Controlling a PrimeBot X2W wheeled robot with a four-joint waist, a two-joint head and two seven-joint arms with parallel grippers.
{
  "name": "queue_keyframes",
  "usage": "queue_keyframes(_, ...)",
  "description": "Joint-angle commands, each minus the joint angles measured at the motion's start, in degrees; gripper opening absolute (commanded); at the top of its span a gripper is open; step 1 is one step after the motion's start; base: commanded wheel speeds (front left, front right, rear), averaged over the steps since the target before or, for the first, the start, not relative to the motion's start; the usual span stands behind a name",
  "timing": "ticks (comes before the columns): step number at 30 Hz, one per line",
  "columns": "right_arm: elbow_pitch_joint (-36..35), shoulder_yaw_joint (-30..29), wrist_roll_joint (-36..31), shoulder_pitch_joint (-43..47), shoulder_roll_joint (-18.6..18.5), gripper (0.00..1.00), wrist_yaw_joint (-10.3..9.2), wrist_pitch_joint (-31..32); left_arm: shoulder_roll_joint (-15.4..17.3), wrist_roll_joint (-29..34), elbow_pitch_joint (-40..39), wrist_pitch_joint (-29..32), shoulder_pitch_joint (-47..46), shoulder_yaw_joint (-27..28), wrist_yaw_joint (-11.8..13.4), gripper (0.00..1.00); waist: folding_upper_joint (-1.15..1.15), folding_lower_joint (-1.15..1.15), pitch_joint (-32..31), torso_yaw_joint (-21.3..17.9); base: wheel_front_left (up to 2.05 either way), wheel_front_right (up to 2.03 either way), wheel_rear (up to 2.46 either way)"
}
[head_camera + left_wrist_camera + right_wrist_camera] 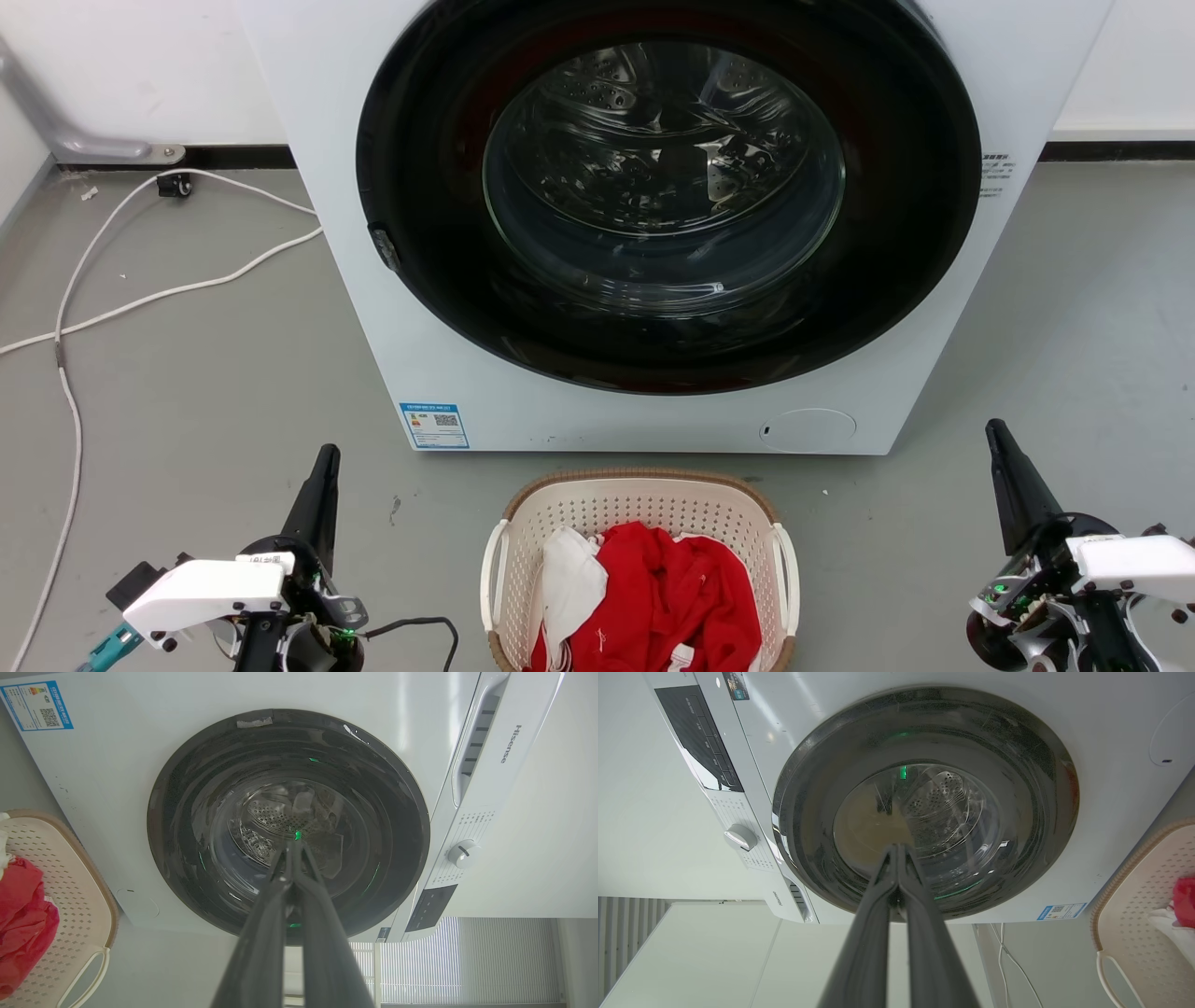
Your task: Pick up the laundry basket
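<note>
The laundry basket point(644, 504), cream perforated plastic with a brown woven-look rim and white side handles, stands on the floor just in front of the washing machine. Red and white clothes lie inside it. Its edge also appears as the laundry basket point(79, 896) and the laundry basket point(1134, 900) in the wrist views. My left gripper point(327, 455) is shut and empty, well to the left of the basket and apart from it. My right gripper point(995, 429) is shut and empty, far to the right. Both point toward the machine: left gripper point(293, 843), right gripper point(897, 847).
A white front-loading washing machine point(467, 355) with a dark round door point(667, 196), closed, stands right behind the basket. White cables point(140, 299) trail over the grey floor at the left. Bare floor lies between each gripper and the basket.
</note>
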Motion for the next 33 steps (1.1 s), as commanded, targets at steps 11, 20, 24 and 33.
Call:
queue_keyframes(11,0.03,-0.17,-0.41,-0.61,0.23,0.0,0.0,0.22,-0.11,0.49,0.08,0.22,-0.6,0.25,-0.21,0.0,0.0,0.0,0.0,0.0,0.0,0.0,0.0)
queue_keyframes(20,0.04,-0.24,-0.46,-0.62,0.28,0.0,0.0,0.28,-0.18,0.46,0.08,0.31,-0.61,0.36,-0.22,0.0,0.0,0.0,0.0,0.0,0.0,0.0,0.0)
queue_keyframes(24,0.04,-0.27,-0.44,-0.62,0.3,0.0,0.0,0.31,-0.21,0.51,0.09,0.36,-0.61,0.4,-0.22,0.0,0.0,0.0,0.0,0.0,0.0,0.0,0.0)
queue_keyframes(33,1.25,0.12,-0.53,1.44,0.27,1.0,-0.01,-0.36,-0.56,0.66,1.34,-0.38,1.33,-0.03,0.08,1.0,0.0,0.0,-0.01,-0.01,0.0,0.0,0.0)
